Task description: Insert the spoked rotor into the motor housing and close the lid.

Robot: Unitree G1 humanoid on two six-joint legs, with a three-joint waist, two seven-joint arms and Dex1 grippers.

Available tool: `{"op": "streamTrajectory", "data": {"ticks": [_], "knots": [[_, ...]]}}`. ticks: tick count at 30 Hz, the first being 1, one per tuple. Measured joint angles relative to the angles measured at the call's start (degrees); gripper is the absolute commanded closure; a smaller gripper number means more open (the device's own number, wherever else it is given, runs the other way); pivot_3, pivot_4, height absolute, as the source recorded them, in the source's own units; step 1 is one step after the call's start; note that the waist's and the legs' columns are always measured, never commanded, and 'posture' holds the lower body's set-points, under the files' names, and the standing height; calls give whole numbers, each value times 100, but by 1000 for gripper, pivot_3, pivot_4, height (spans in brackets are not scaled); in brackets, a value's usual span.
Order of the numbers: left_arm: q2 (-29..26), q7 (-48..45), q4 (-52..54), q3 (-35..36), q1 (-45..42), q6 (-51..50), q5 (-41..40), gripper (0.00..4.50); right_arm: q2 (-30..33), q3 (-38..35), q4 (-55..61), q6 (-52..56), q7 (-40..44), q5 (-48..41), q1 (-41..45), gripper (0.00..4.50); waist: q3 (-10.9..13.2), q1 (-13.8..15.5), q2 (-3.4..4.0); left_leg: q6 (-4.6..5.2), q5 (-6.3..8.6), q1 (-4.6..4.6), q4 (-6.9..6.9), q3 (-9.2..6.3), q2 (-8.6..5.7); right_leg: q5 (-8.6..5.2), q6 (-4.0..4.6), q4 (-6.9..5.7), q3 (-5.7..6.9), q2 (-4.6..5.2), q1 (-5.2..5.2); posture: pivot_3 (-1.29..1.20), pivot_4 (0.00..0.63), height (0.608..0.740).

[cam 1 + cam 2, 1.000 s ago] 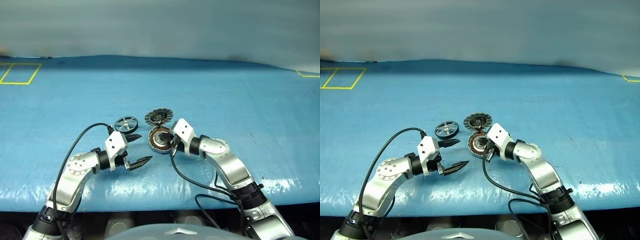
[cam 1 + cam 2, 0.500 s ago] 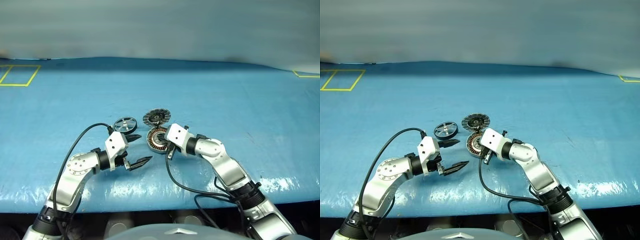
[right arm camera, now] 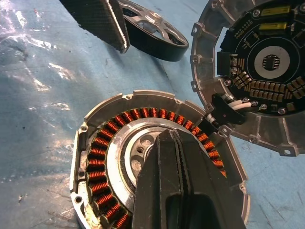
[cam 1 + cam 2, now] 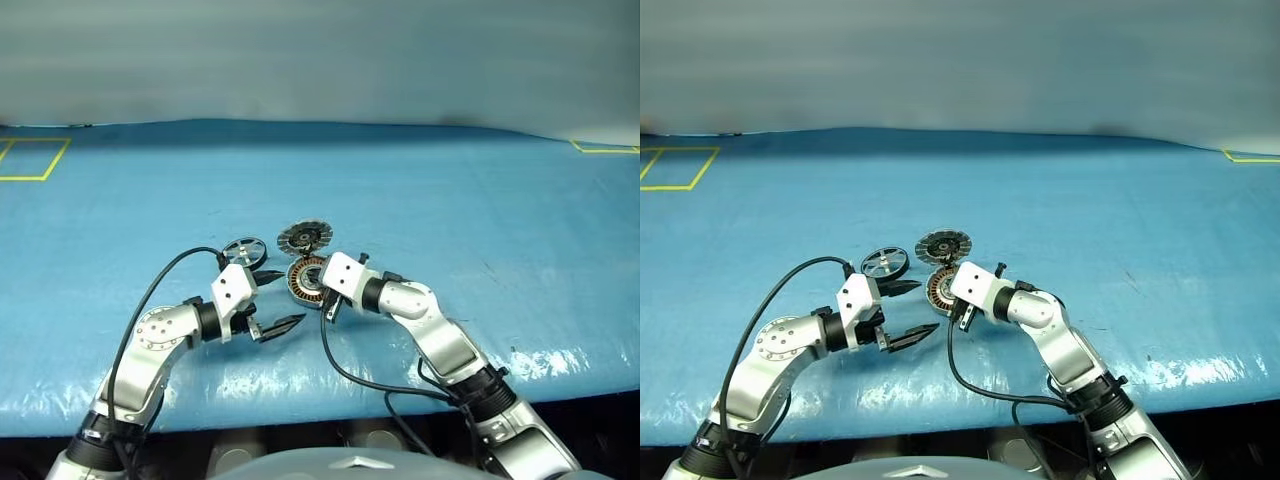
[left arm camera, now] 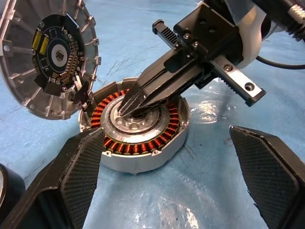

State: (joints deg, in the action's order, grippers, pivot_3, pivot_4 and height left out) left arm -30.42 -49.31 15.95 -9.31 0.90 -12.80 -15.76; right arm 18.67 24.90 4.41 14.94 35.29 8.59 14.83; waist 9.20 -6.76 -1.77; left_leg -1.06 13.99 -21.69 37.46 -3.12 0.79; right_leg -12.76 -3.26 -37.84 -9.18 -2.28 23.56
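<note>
My right gripper (image 5: 125,110) is pressed shut, its two fingers together with nothing between them, and the tip rests on the silver hub at the centre of the motor housing (image 4: 305,282). A second ago that gripper sat at the housing's right edge; since then it has slid left and rolled, so that its white body now lies partly over the housing in the head views. My left gripper (image 4: 270,297) has kept its place, its jaws wide open and empty, hanging just left of the housing with one fingertip near the spoked rotor (image 4: 244,250). The rotor lies flat on the blue table cover (image 4: 480,200), just left of the other two parts and apart from them. The lid (image 4: 304,237) sits directly behind the housing, tilted with its circuit side showing, its rim touching the housing's rim. None of the three parts seems to have moved on the cover.
</note>
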Motion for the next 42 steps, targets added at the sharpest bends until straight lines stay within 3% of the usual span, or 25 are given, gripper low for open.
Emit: {"op": "streamTrajectory", "data": {"ticks": [8,17,25,32,42], "knots": [[-5,-5,-1,-23,-19,5,4,0,-51,166,-44,-158,-91,266,24,4472,-2,-40,-3,-2,1,13,-1,30,38,0,1,2,1,0,10,0,150,740],[-5,4,-5,-23,-24,54,5,0,-223,276,-390,-264,-782,838,213,4472,-4,-39,-6,-7,4,20,1,47,53,-1,1,11,8,7,24,0,150,740],[-5,9,-15,-22,-28,64,3,0,0,155,45,-177,-86,482,-4,4472,-16,9,-20,10,38,7,-10,51,35,-4,-1,26,39,63,16,0,150,740],[-2,38,-46,6,-128,64,-48,0,-347,-367,124,75,-1,-339,-234,4472,-10,33,-15,-4,66,-3,-38,36,36,-30,9,28,63,44,32,0,150,740],[-6,47,-104,13,-151,67,-61,0,-385,-533,86,222,-3,-631,-204,4472,7,59,-3,-5,66,-6,-31,30,33,-38,20,28,71,46,29,0,150,740]]}}
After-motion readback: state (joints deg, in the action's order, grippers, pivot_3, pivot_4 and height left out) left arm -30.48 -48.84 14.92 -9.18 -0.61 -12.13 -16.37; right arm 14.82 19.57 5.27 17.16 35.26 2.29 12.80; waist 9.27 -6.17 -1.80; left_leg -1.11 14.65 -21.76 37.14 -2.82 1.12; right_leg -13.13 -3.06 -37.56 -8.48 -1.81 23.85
